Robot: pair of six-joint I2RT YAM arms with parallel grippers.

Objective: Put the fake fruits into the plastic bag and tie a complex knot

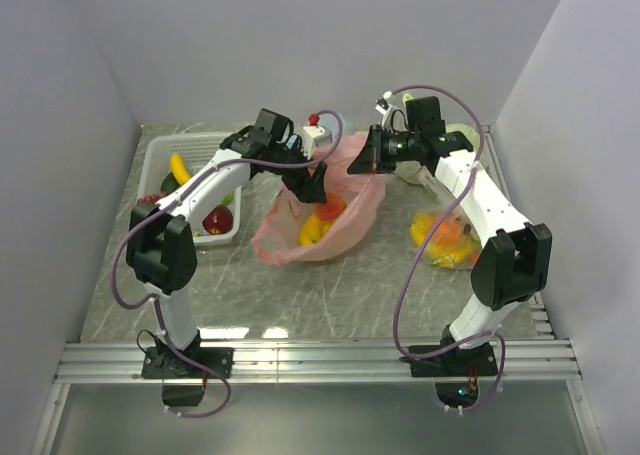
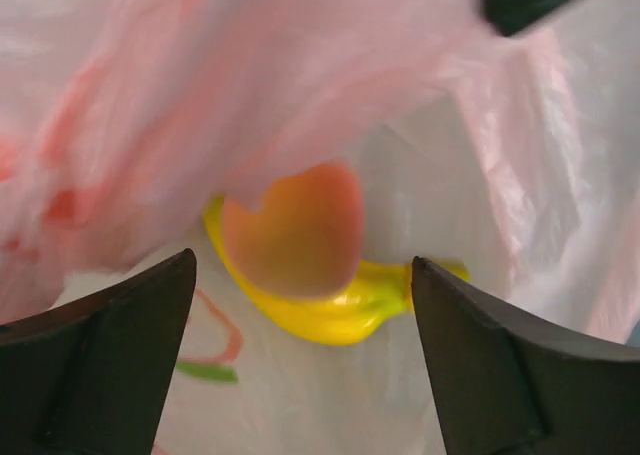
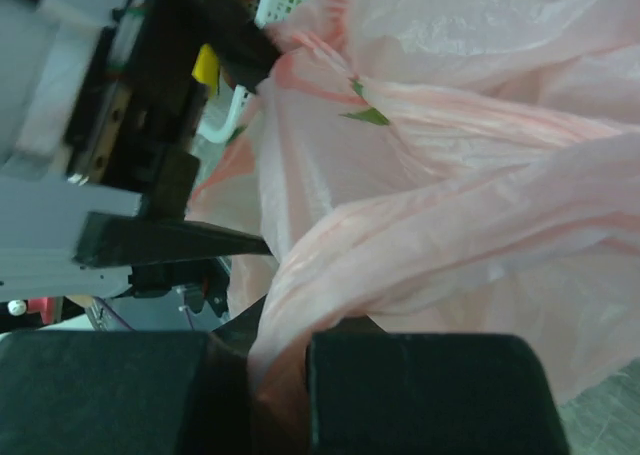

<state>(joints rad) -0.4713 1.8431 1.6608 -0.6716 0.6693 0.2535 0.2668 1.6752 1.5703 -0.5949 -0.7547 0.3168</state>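
The pink plastic bag (image 1: 365, 200) lies open in the middle of the table. Inside it are fake fruits: a yellow banana (image 1: 312, 231) and an orange-red piece (image 1: 328, 211). My left gripper (image 1: 312, 183) hangs in the bag's mouth, open and holding nothing. In the left wrist view the orange-red fruit (image 2: 290, 230) rests on the banana (image 2: 330, 313) just beyond the left gripper (image 2: 302, 263), inside the pink film (image 2: 250, 75). My right gripper (image 1: 358, 158) holds the bag's far rim up. In the right wrist view the right gripper (image 3: 280, 350) is shut on a bunched fold of the bag (image 3: 480, 205). No knot shows.
A white basket (image 1: 160, 155) at the left holds a banana (image 1: 180, 165), a dark red apple (image 1: 218, 218) and other fruits. A pale bag of orange and yellow fruits (image 1: 445, 240) lies at the right, by the right arm. A small white piece with a red knob (image 1: 317, 125) is part of my left arm.
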